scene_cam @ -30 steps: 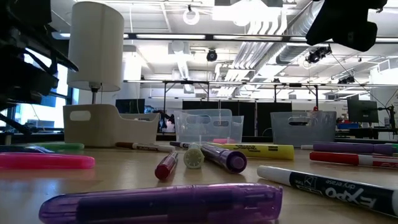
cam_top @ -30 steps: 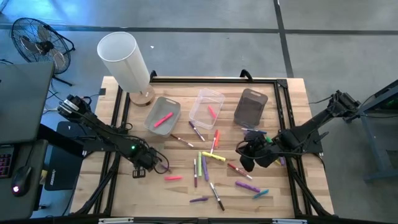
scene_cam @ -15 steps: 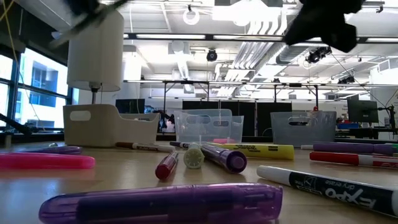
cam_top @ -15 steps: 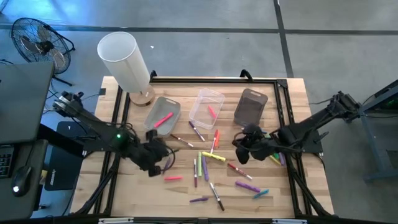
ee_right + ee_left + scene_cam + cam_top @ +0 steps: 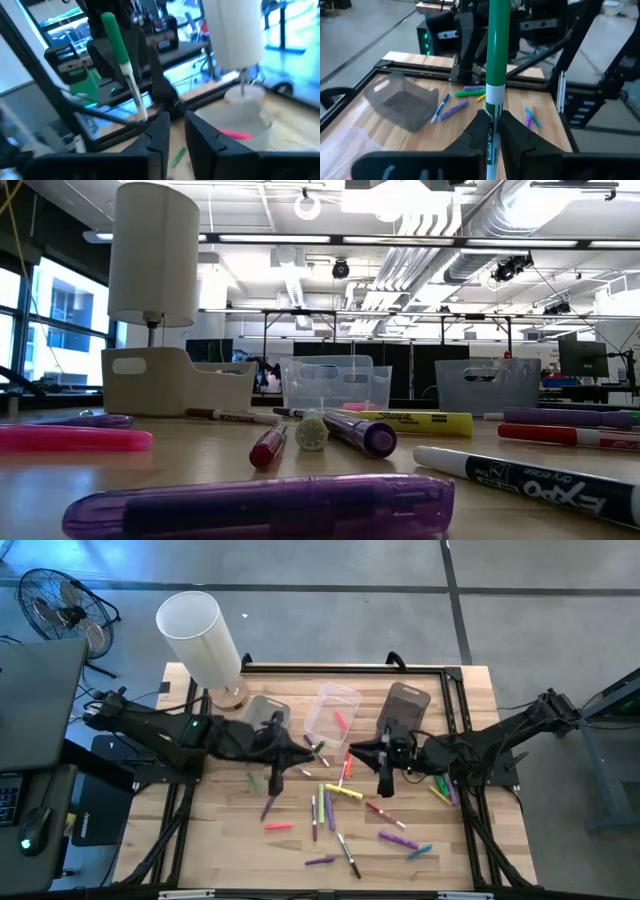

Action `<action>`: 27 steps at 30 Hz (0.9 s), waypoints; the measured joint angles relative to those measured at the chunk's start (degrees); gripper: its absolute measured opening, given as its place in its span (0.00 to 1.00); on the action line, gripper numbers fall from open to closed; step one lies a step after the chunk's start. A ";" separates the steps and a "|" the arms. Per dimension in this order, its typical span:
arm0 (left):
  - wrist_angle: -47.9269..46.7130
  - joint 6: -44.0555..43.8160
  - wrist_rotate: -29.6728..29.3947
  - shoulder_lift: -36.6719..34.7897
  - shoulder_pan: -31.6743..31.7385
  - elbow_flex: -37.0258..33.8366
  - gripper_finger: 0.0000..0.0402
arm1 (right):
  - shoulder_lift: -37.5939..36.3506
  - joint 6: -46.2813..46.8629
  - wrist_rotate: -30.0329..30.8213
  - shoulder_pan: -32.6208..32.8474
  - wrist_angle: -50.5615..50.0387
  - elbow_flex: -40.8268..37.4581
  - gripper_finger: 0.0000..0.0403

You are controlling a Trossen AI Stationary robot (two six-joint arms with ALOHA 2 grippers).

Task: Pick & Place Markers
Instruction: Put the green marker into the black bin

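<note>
Wooden table (image 5: 200, 840) strewn with markers (image 5: 340, 791), grey floor around.
Left hand (image 5: 277, 754) clamps a green marker (image 5: 497, 65); right hand (image 5: 384, 762) stands slightly apart, empty.

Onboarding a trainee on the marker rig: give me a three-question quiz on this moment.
1. True or false: the left fingers grip a green marker.
2. Which has a marker inside? A: clear bin. B: dark bin.
3. What tall white thing stands at the table's back left corner?
Key: 1 true; 2 A; 3 the lamp.
</note>
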 joint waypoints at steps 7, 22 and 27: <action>2.55 -0.16 6.43 2.52 5.70 0.00 0.05 | 3.73 -5.79 -2.09 -2.13 -0.38 6.31 0.30; 9.33 1.08 11.39 5.37 7.50 -0.09 0.05 | 11.28 -8.34 -3.24 -5.55 -7.16 14.62 0.28; 9.78 1.48 11.34 5.36 7.48 -0.07 0.05 | 11.30 -9.84 -3.45 -5.63 -6.29 14.62 0.12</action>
